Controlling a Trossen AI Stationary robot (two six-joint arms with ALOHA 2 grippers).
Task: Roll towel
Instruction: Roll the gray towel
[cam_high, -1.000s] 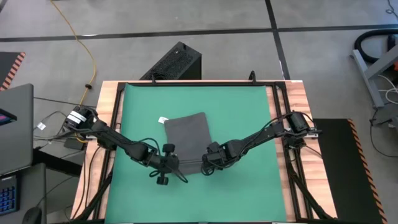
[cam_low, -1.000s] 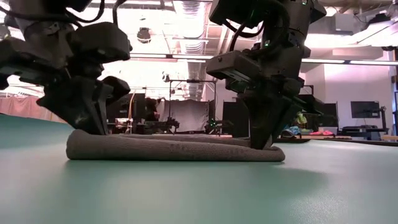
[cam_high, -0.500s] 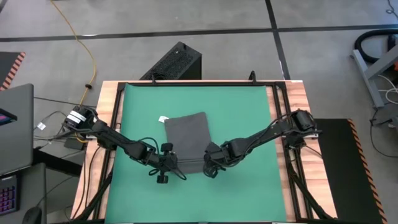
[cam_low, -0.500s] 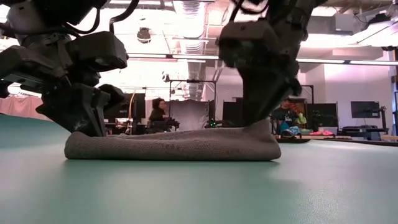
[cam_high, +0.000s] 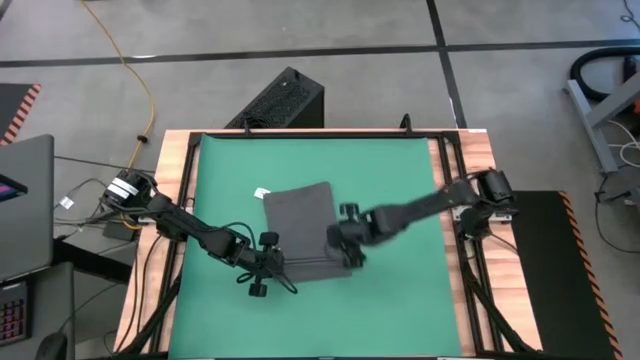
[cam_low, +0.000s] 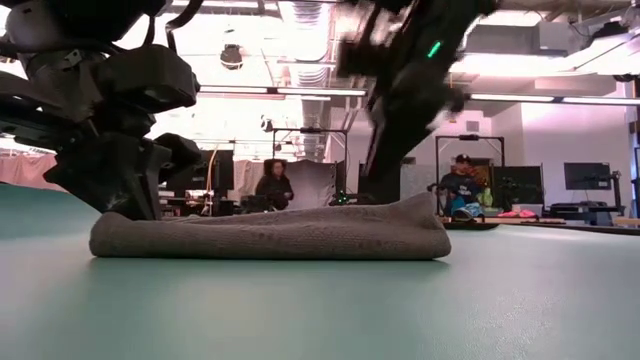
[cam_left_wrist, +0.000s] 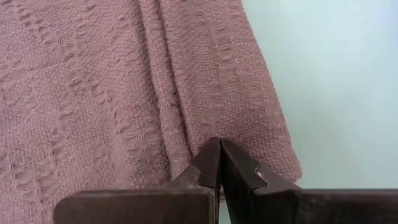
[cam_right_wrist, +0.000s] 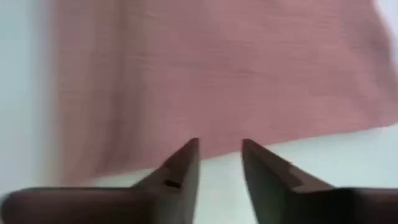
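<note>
Both grippers sit at the near end of the plain dark grey soft towel (cam_high: 305, 228), which lies near the middle of the green rubbery mat (cam_high: 400, 170) with a small white tag (cam_high: 261, 192) at its far left corner. Its long axis runs from far to near, and the near edge is already turned over into a thick fold that spans left to right.

At the fold's near left corner, the left gripper (cam_high: 268, 262) has its fingers pressed together; in its wrist view the tips (cam_left_wrist: 219, 163) meet right at the cloth's edge, though whether a bit of cloth is pinched between them I cannot tell.

At the right side of the fold, the right gripper (cam_high: 347, 240) is lifted clear above the towel. Its fingers (cam_right_wrist: 181, 163) stand apart with nothing between them, and the cloth lies ahead of and under them.

My judgement is that the roll must travel toward the far edge, across the fold's left-to-right line. The left arm is already at the fold, while the right gripper is just above it and needs to come back down onto that right end so both ends turn evenly.
</note>
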